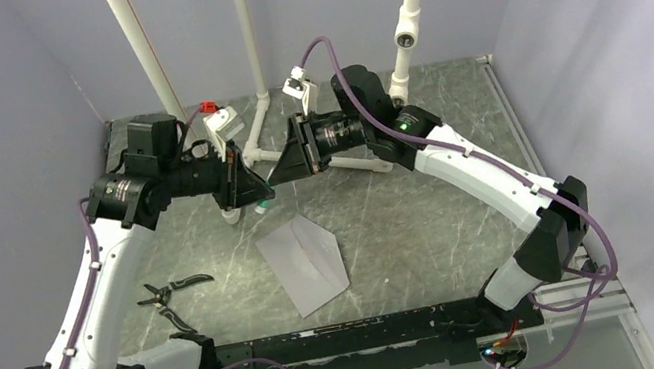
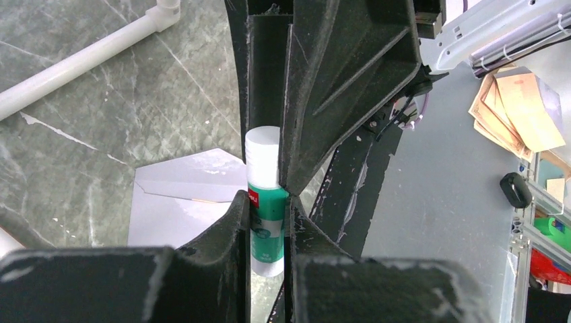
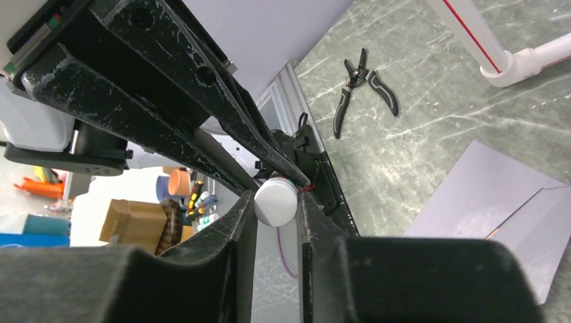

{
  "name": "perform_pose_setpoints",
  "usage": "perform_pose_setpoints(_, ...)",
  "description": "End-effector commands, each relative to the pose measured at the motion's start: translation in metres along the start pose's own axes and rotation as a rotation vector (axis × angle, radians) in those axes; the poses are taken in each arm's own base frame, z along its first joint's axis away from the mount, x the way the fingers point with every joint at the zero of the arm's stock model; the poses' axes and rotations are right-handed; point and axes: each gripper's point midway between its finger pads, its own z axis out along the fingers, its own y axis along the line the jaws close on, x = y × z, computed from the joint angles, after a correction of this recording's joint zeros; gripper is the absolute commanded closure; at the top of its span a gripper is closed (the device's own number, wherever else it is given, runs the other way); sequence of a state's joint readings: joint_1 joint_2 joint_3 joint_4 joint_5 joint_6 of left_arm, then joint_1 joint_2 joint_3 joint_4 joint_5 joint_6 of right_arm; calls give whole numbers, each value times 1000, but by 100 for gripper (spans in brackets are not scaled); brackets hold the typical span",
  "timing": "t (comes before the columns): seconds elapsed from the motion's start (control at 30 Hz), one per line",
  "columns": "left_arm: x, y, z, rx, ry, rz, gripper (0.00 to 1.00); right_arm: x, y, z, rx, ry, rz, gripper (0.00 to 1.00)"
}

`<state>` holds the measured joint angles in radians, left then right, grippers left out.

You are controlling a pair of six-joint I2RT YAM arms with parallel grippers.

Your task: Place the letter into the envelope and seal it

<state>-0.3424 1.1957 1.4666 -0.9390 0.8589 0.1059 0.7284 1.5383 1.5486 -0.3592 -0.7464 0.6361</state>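
The pale grey envelope (image 1: 304, 262) lies flat mid-table with its flap open, also seen in the left wrist view (image 2: 182, 195) and the right wrist view (image 3: 491, 208). The letter is hidden except for a thin tan sliver at the envelope's mouth (image 2: 205, 200). Both arms meet above the table behind the envelope. My left gripper (image 2: 267, 200) (image 1: 255, 192) is shut on a green and white glue stick (image 2: 268, 222). My right gripper (image 3: 276, 205) (image 1: 284, 167) faces it, jaws pressed on either side of the stick's round white cap (image 3: 276, 200).
Black pliers (image 1: 170, 298) (image 3: 360, 87) lie open on the table's left side. A white pipe frame (image 1: 265, 129) (image 2: 81, 60) (image 3: 512, 60) stands at the back, right behind the two grippers. Grey walls close in the left, right and back.
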Motion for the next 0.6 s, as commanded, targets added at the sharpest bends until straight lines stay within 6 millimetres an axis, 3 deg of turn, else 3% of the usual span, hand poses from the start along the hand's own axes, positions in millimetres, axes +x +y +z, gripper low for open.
perform_pose_setpoints(0.0,-11,-7,-4,16,-26,50,97,-15,10,-6,3,-44,-60,86)
perform_pose_setpoints(0.1,-9,-5,-4,5,-14,36,93,-18,10,-7,10,-67,-71,93)
perform_pose_setpoints(0.13,-9,-3,-3,-3,-15,30,84,-19,10,-8,11,-74,-72,94)
perform_pose_setpoints(0.23,-9,2,-2,-31,-23,7,45,-21,13,-10,6,-96,-68,95)
perform_pose_setpoints(0.3,-9,4,-1,-42,-32,-4,33,-22,14,-12,10,-117,-67,95)
perform_pose_setpoints(0.4,-7,5,2,-30,-44,3,32,-23,15,-17,-1,-136,-54,95)
perform_pose_setpoints(0.57,-5,3,7,6,-57,11,46,-21,17,-16,-34,-131,-35,93)
